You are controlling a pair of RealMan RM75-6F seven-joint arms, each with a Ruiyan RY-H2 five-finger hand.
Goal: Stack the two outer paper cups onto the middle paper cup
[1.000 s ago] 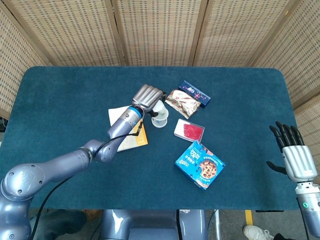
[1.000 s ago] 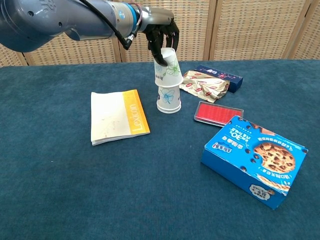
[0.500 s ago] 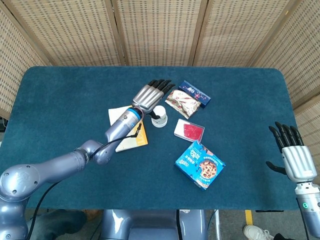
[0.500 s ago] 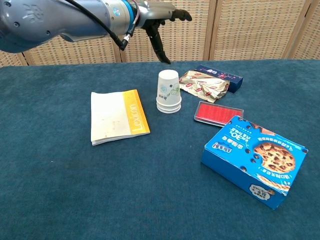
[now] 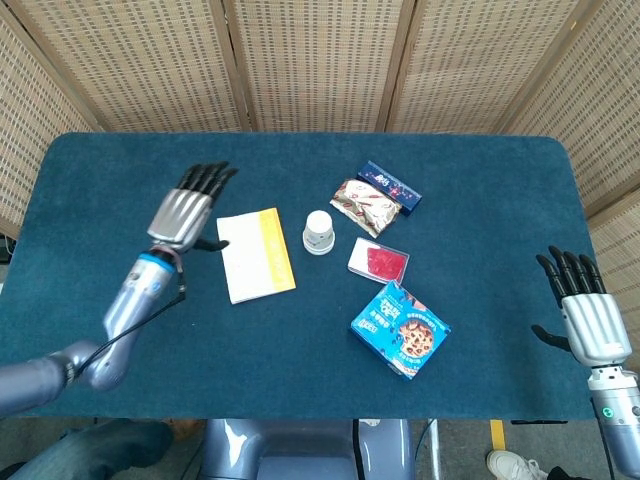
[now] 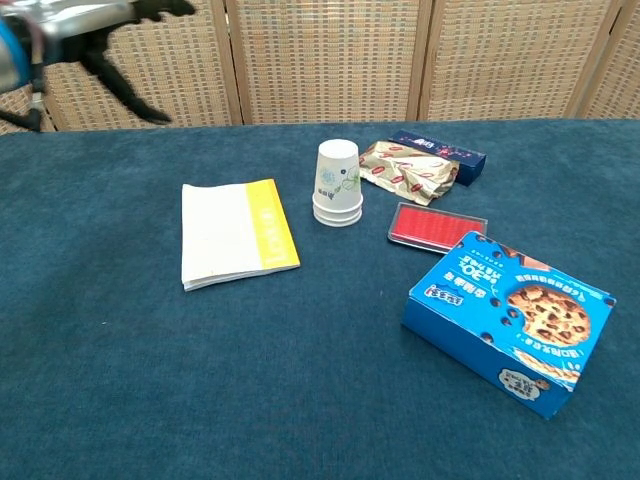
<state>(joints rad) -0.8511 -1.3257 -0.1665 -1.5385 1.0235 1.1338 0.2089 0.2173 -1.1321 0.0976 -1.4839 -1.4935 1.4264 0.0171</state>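
Note:
The white paper cups (image 5: 319, 232) stand upside down as one nested stack (image 6: 338, 184) in the middle of the table, with faint flower prints on the outer cup. My left hand (image 5: 187, 207) hovers well to the left of the stack, beyond the book, fingers spread and holding nothing. In the chest view the left hand (image 6: 95, 30) shows blurred at the top left corner. My right hand (image 5: 585, 315) hangs off the table's right edge, fingers straight and apart, empty.
A white and yellow book (image 5: 256, 253) lies left of the stack. Right of it are a foil snack packet (image 5: 364, 205), a dark blue box (image 5: 389, 185), a red flat case (image 5: 378, 261) and a blue cookie box (image 5: 400, 329).
My left hand let go of the top cup, which dropped onto the stack. The hand then opened and swung far left, away from the cups. The right hand stayed put.

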